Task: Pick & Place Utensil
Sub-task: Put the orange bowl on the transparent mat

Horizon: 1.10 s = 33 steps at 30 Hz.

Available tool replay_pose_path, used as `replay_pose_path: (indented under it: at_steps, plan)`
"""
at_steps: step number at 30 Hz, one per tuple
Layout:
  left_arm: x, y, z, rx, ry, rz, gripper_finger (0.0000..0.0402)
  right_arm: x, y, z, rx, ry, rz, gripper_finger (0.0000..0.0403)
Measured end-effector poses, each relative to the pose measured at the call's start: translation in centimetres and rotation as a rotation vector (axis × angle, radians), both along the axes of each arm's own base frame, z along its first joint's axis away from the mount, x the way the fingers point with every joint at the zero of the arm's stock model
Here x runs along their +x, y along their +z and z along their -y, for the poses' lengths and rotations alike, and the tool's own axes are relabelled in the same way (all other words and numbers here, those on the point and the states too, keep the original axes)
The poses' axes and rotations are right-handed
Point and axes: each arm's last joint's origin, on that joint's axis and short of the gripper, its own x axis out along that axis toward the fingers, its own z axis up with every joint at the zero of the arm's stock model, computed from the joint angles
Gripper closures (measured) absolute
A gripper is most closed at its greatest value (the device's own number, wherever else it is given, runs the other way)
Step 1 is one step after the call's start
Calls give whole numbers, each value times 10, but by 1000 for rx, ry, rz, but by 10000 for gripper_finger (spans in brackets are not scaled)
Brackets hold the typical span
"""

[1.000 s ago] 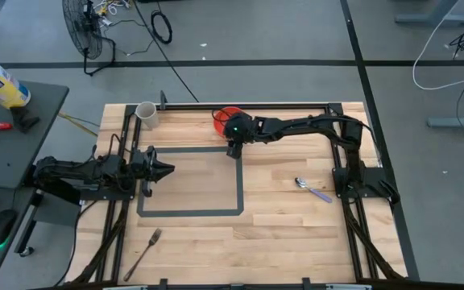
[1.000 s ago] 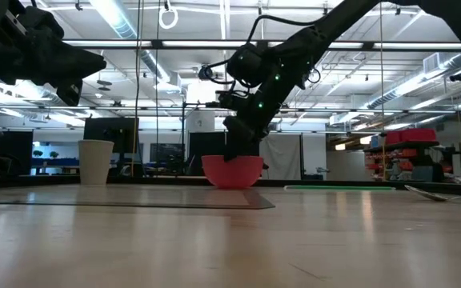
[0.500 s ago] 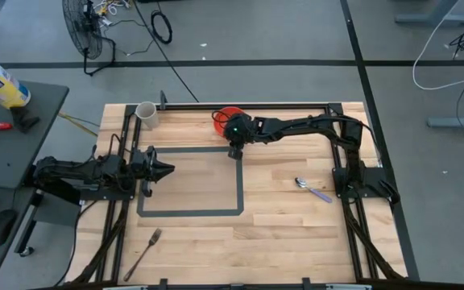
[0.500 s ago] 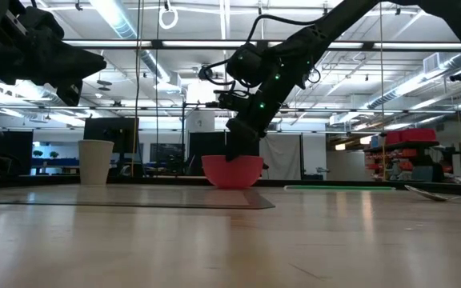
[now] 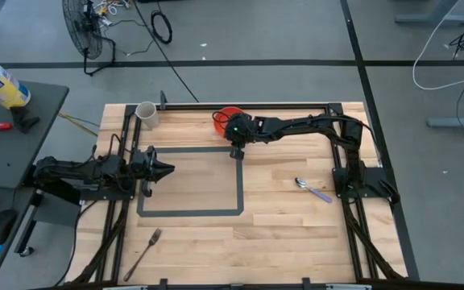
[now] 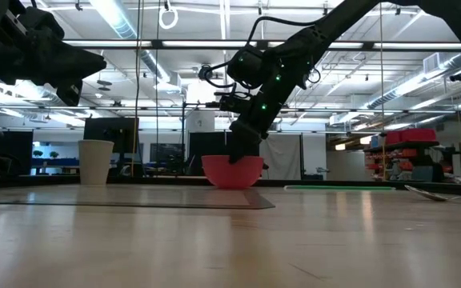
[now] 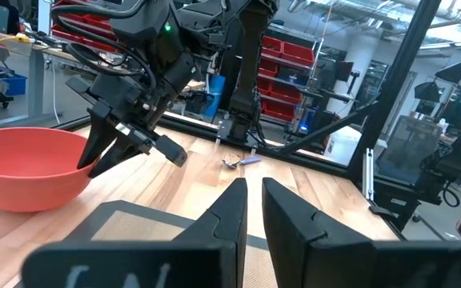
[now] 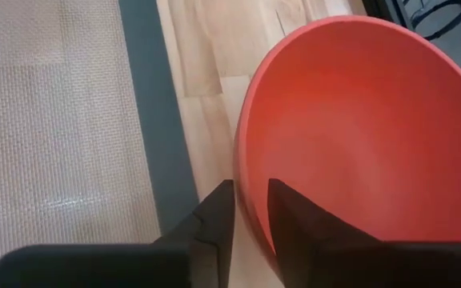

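Right claw [image 5: 234,151] has narrowed onto the rim of the bowl [image 5: 225,116], fingers straddling it, left claw [image 5: 161,168] shut and idle at worktop left; spoon [image 5: 312,189] lies near-right of the right claw, axis diagonal, right arm nearer.

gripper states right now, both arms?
Left gripper: shut, holding nothing, waiting by the mat's left edge.
Right gripper: fingers clamped on the red bowl rim.
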Motion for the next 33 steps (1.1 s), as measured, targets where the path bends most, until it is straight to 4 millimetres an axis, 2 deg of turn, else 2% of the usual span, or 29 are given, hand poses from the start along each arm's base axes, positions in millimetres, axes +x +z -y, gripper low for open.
replay_pose_path:
  at_steps: [7,9,12,17,22,27,33]
  plan:
    - [0,2,0,-7,-15,20,356,0,0,0,-7,10,-1,388]
    - [0,4,1,-9,-37,45,356,1,1,-1,-8,14,-2,394]
    - [-1,7,1,-9,-40,35,356,5,15,-9,-9,18,27,391]
    - [-4,21,1,-11,-53,69,356,21,48,-44,-19,114,54,392]
    - [-5,23,2,-10,-72,74,356,35,65,-90,-32,320,95,392]
    - [-5,24,2,-34,-83,85,356,43,63,-127,-11,572,157,392]
    - [-5,26,2,-37,-83,106,356,55,33,-157,-161,867,111,392]
